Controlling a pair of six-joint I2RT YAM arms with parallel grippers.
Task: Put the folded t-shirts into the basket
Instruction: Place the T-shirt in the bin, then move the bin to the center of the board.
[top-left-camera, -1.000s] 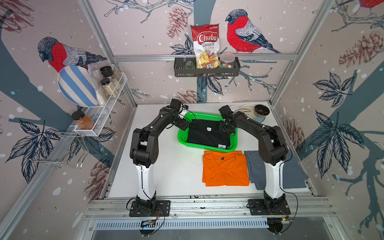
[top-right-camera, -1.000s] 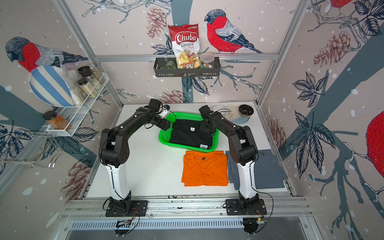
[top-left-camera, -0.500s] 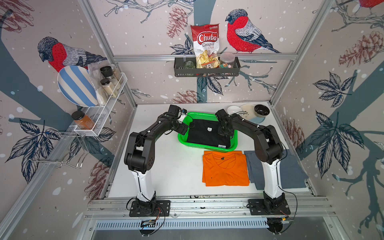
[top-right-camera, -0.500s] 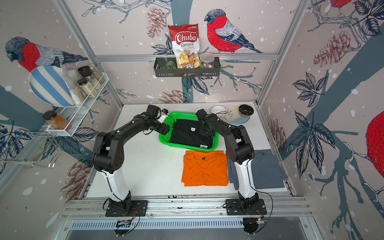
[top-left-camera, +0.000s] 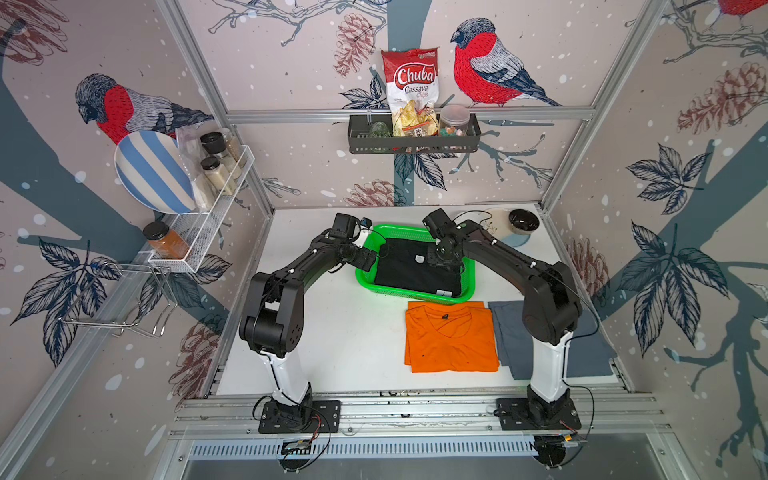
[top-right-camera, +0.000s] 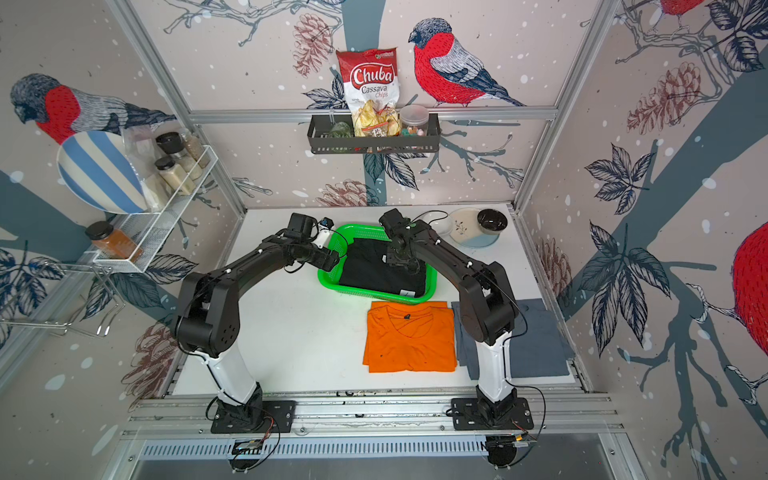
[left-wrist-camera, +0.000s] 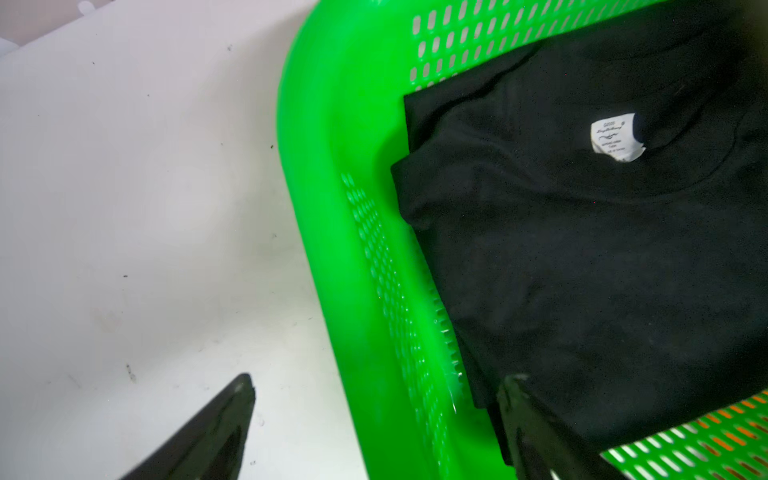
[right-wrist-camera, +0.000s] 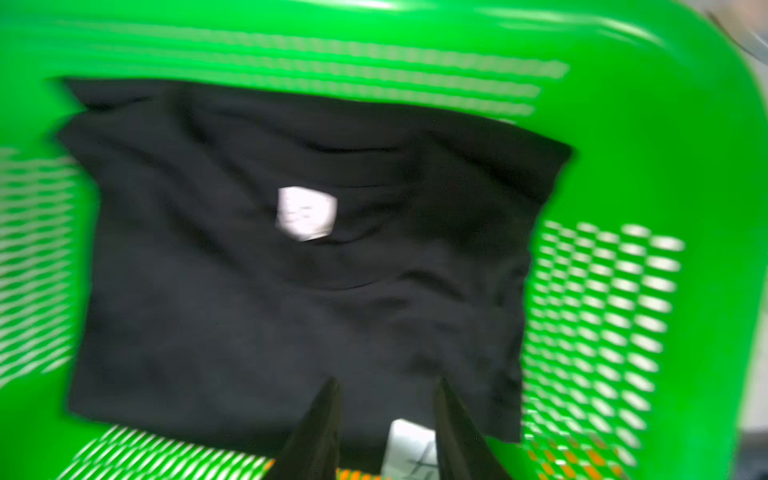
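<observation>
The black folded t-shirt (top-left-camera: 409, 270) (top-right-camera: 374, 270) (left-wrist-camera: 582, 249) (right-wrist-camera: 270, 311) lies flat in the green basket (top-left-camera: 362, 276) (top-right-camera: 326, 279) (left-wrist-camera: 332, 166) (right-wrist-camera: 623, 104), white tag up. My left gripper (top-left-camera: 368, 264) (top-right-camera: 332, 262) (left-wrist-camera: 376, 384) is open wide astride the basket's left wall, one finger over the table, one over the shirt. Over the shirt's right part, my right gripper (top-left-camera: 442, 259) (top-right-camera: 399, 259) (right-wrist-camera: 387, 380) stands open, nothing between its fingers. The orange t-shirt (top-left-camera: 451, 336) (top-right-camera: 409, 336) and grey-blue t-shirt (top-left-camera: 509, 332) (top-right-camera: 536, 336) lie on the table in front of the basket.
A plate (top-left-camera: 490, 220) and a black bowl (top-left-camera: 523, 219) sit at the back right corner. A black wire shelf (top-left-camera: 413, 143) with a chips bag hangs on the back wall. A white mesh rack (top-left-camera: 208, 224) with jars juts from the left wall.
My left gripper has slid forward along the basket's left side. My right gripper stayed over the black shirt, its fingers still parted.
</observation>
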